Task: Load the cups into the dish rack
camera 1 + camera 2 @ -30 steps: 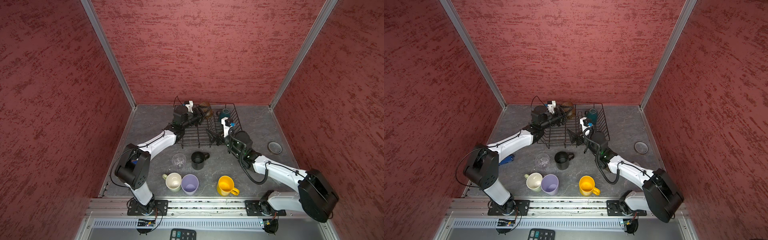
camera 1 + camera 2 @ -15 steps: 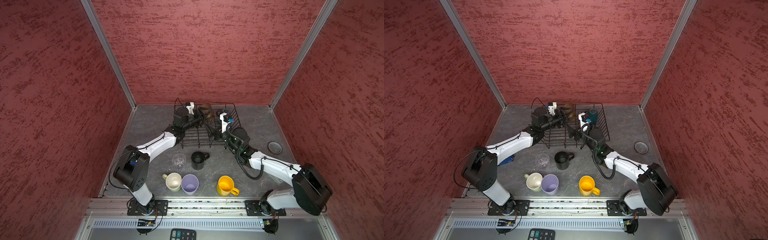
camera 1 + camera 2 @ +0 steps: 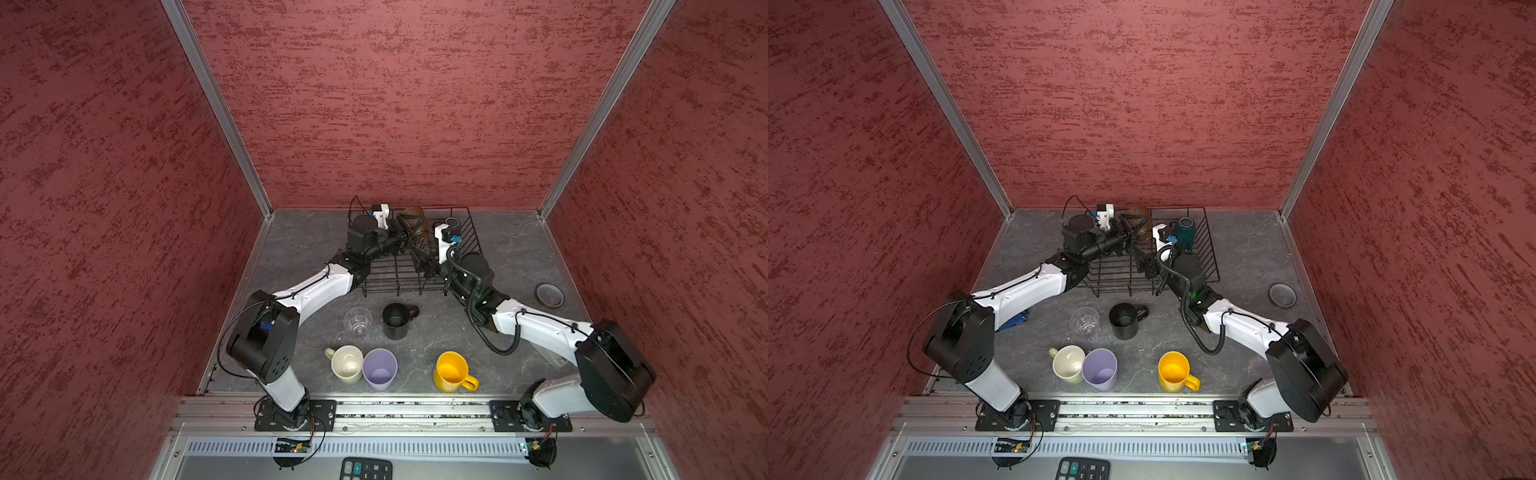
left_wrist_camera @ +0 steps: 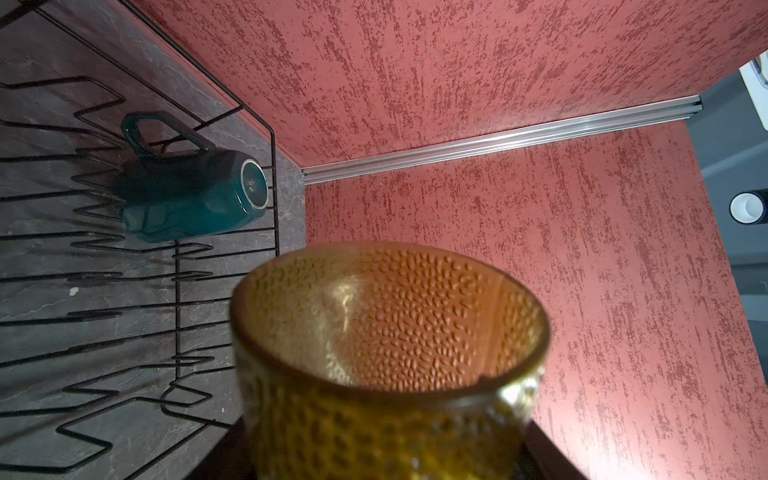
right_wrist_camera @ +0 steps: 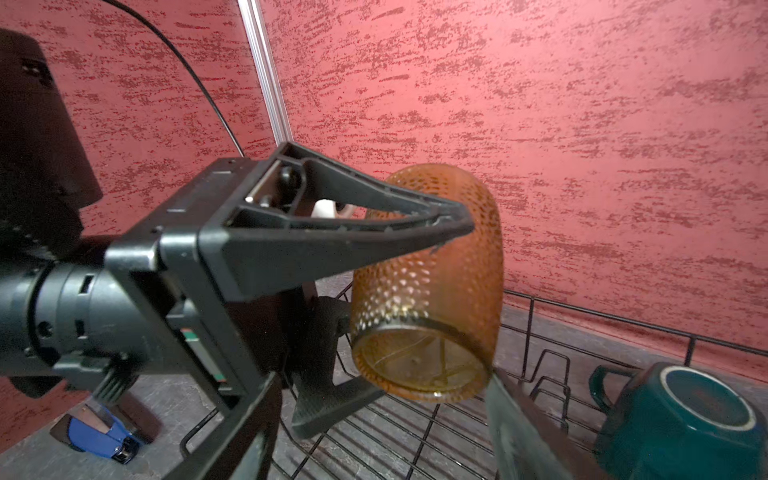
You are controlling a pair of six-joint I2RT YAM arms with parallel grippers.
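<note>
Holding the brown cup point(image 5: 428, 291) between them, the left jaws are clenched on its dotted sides; one black finger point(image 5: 374, 232) lies across the wall of the cup, as the right wrist view shows. The cup is tilted, and it hangs over the far middle part of the rack point(image 3: 415, 286), seemingly clear of the wire floor. In the left wrist view its open mouth faces the camera.

The right jaws reach into the middle of the rack, close to the brown cup. Both blurred fingers point(image 5: 515, 419) of them show in the right wrist view, apart from each other, so they are open.

A teal mug point(image 3: 1185, 232) stands upside down in the far right corner of the rack, with its handle toward the prongs.

On the counter point(image 3: 519, 249), in front of the rack, the glass point(image 3: 357, 322) and the black mug point(image 3: 397, 321) stand side by side. Nearer to the front edge, the pale mug point(image 3: 347, 363) touches the lilac tumbler point(image 3: 379, 368), and the yellow mug point(image 3: 452, 371) stands apart to the right. All five are upright.

A tape roll point(image 3: 548, 295) lies at the right side of the counter.
</note>
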